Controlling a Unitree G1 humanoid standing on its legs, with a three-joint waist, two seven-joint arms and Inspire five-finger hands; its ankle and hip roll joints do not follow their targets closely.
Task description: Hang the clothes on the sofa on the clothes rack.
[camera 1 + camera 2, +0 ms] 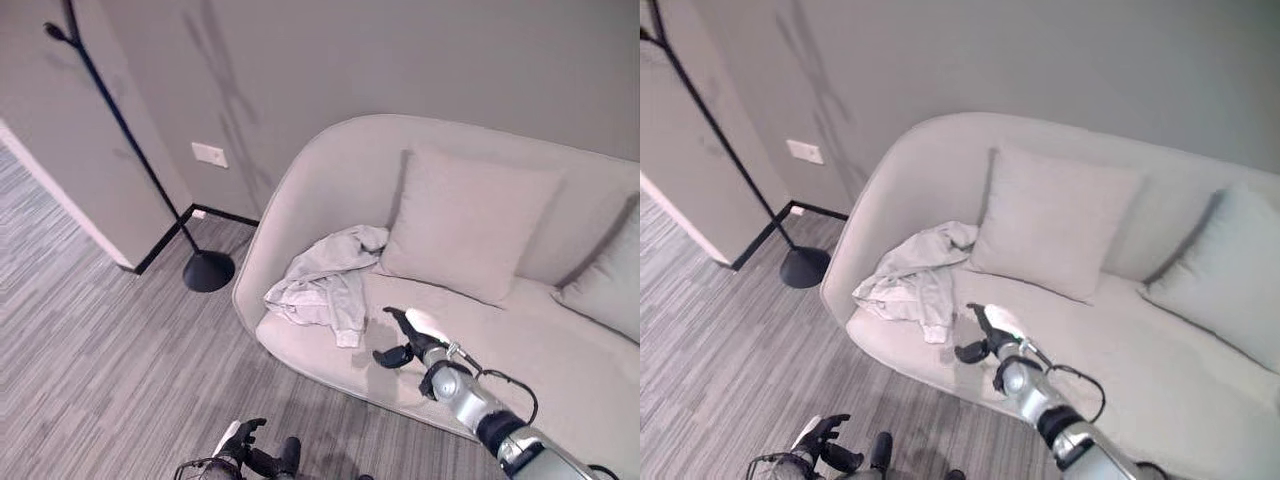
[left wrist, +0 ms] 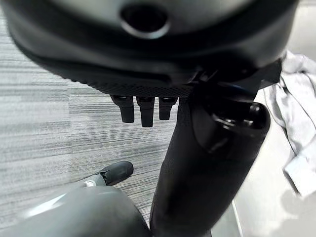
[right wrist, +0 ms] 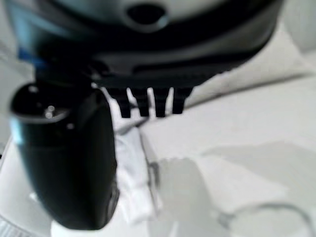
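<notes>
The pale grey sofa filled the frame from 12 to 5 o'clock in the head views, two cushions against its back. The black clothes rack stood on the carpet at 10 o'clock, just beside the sofa's curved end. A crumpled light grey garment lay on the seat at the sofa's 9 o'clock end, beside the nearer cushion.

The right hand hovered over the seat just beside the garment's hem, fingers straight and apart, holding nothing. The left hand hung low at 7 o'clock over the carpet, fingers relaxed and empty.

The reach would probably go best aimed at the bunched middle of the cloth, closing on several folds rather than the loose hem.

The left wrist view showed the garment's trailing edge beside carpet, while the rack showed in the head views.
</notes>
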